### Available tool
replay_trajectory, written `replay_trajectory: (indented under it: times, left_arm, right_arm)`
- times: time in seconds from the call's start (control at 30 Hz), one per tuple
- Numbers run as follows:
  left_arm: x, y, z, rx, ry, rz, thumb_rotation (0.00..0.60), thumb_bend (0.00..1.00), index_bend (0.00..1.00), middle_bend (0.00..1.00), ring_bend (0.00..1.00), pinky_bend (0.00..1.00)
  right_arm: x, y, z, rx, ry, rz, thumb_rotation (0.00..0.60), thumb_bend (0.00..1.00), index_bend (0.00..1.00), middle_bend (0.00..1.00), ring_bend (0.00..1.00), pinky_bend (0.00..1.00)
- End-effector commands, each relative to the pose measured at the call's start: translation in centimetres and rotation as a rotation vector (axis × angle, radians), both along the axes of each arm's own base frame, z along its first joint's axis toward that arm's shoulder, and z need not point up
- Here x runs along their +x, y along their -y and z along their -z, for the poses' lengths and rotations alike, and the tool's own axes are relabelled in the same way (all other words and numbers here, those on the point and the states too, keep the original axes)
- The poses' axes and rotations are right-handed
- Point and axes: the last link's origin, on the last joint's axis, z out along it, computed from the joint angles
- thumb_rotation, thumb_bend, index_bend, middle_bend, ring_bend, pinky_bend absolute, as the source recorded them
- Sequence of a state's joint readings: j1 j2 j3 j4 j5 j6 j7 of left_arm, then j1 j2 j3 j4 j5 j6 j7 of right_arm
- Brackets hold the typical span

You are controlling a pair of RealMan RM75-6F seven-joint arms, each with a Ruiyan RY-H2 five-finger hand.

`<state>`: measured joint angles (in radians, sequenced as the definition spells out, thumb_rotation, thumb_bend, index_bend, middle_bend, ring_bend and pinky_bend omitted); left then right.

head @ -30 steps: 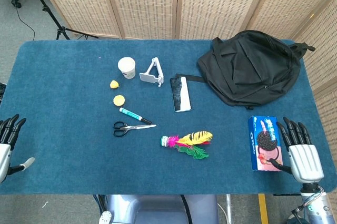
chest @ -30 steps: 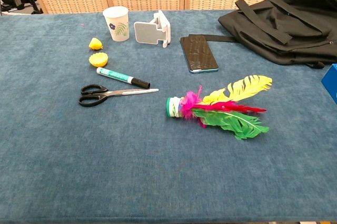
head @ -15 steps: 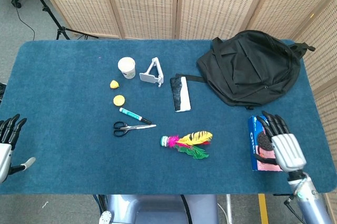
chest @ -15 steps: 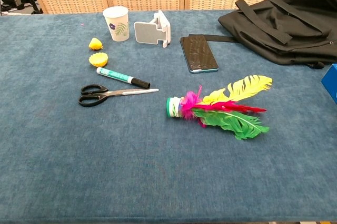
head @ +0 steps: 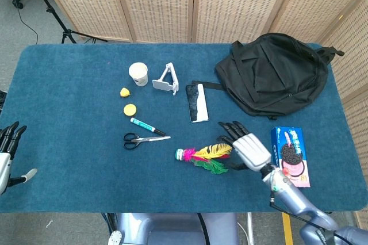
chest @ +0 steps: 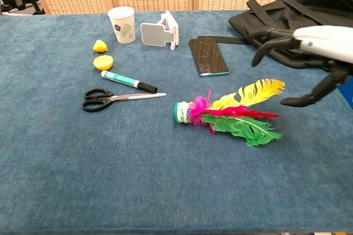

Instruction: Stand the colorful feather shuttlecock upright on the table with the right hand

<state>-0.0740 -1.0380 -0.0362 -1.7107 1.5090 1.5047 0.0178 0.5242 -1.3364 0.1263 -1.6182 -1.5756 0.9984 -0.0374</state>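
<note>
The colorful feather shuttlecock (head: 204,157) (chest: 231,112) lies flat on the blue table, its green base pointing left and its yellow, pink and green feathers fanning right. My right hand (head: 244,144) (chest: 309,47) hovers just right of the feather tips, open, fingers spread, holding nothing. My left hand (head: 7,152) hovers open over the table's far left edge, well away from the shuttlecock.
A black backpack (head: 270,72) sits at the back right, a cookie box (head: 292,156) right of my right hand. A phone (head: 196,102), phone stand (head: 165,79), paper cup (head: 138,74), two yellow pieces (head: 130,109), marker (head: 147,126) and scissors (head: 145,139) lie left and behind.
My right hand has moved left from the cookie box at the table's right edge to just beside the shuttlecock's feathers. The left hand and the shuttlecock have stayed put.
</note>
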Motion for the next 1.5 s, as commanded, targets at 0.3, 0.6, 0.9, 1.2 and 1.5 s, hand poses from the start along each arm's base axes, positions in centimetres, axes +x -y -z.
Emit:
replay_trajectory:
  times: [0.3,0.6,0.9,1.2,1.5]
  left_arm:
    - [-0.1,-0.1,-0.2,-0.004,0.01,-0.005,0.6,0.0,0.0,0.0,0.0,0.0]
    - [-0.1,0.1,-0.3,-0.015,0.018,-0.003,0.6,0.0,0.0,0.0,0.0,0.0]
    - [-0.1,0.0,-0.2,-0.028,0.015,-0.006,0.6,0.0,0.0,0.0,0.0,0.0]
    - [-0.1,0.0,-0.1,-0.033,0.016,-0.005,0.6,0.0,0.0,0.0,0.0,0.0]
    - [-0.1,0.0,-0.1,-0.032,0.015,-0.007,0.6,0.0,0.0,0.0,0.0,0.0]
  right_arm:
    - [2.3,0.8,3.5,-0.029,-0.053,-0.087,0.6,0.36,0.36,0.0,0.0,0.0]
    - [0.8,1.1,4.4,-0.098,-0.135,-0.126,0.6,0.41,0.39,0.0,0.0,0.0]
    - [0.0,1.1,4.2,-0.122,-0.138,-0.144,0.6,0.41,0.41,0.0,0.0,0.0]
    - [-0.4,1.2,4.5,-0.115,-0.101,-0.129,0.6,0.47,0.55,0.03,0.0,0.0]
    - [-0.5,1.1,4.7,-0.129,-0.092,-0.143,0.6,0.63,0.6,0.04,0.0,0.0]
